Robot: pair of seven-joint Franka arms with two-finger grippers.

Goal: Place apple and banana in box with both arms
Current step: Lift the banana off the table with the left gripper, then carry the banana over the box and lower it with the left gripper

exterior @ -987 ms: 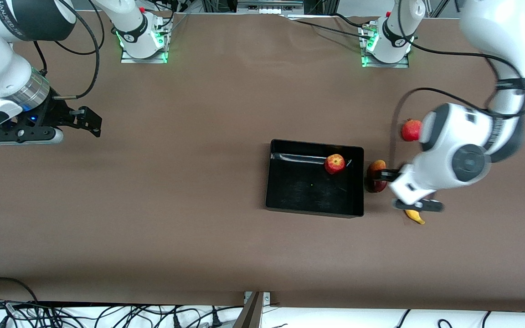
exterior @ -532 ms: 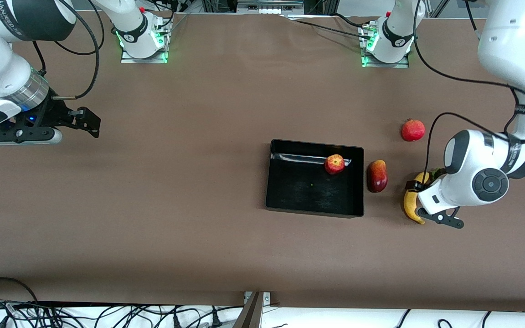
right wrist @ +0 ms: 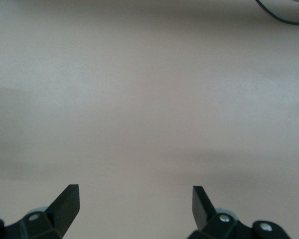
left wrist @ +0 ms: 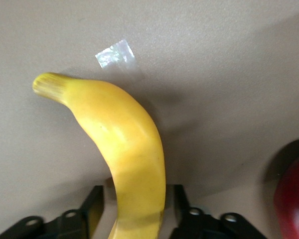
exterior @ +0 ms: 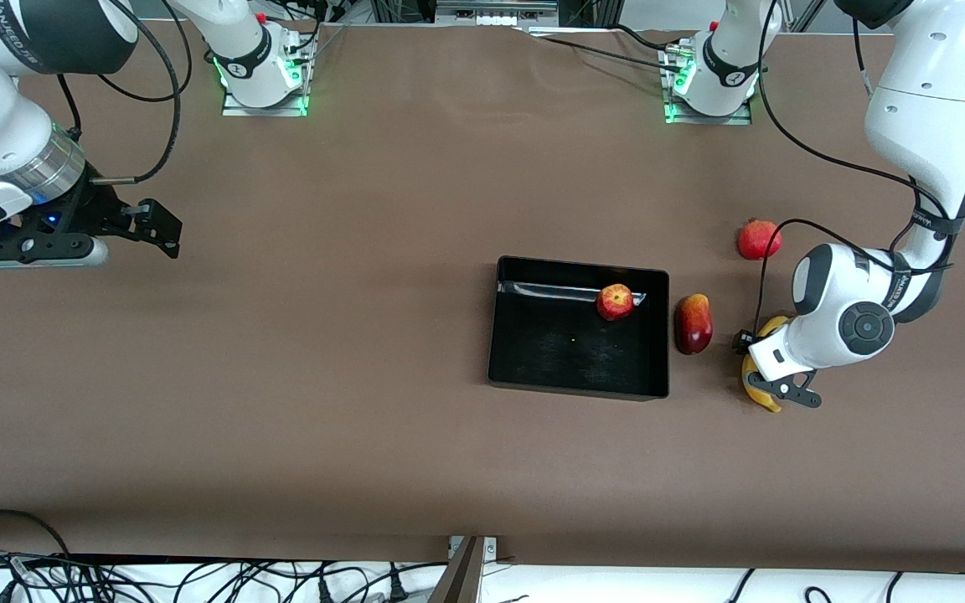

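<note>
The apple [exterior: 615, 301] lies in the black box [exterior: 566, 347], in the corner toward the robots' bases and the left arm's end. The banana [exterior: 757, 387] lies on the table, past the mango from the box toward the left arm's end. It also shows in the left wrist view [left wrist: 124, 144]. My left gripper [exterior: 763, 368] is down at the banana, open, with one finger on each side of it [left wrist: 137, 196] and a small gap on both sides. My right gripper [exterior: 156, 226] is open and empty [right wrist: 134, 191] over bare table at the right arm's end, waiting.
A dark red mango [exterior: 693, 323] lies between the box and the banana; its edge shows in the left wrist view [left wrist: 294, 199]. A red pomegranate [exterior: 758, 239] lies farther from the front camera than the banana. A bit of clear tape [left wrist: 114, 53] sticks to the table near the banana's tip.
My left arm swung from beside the mango toward the left arm's end and came down, so its open fingers now straddle the banana. The right arm has barely moved.
</note>
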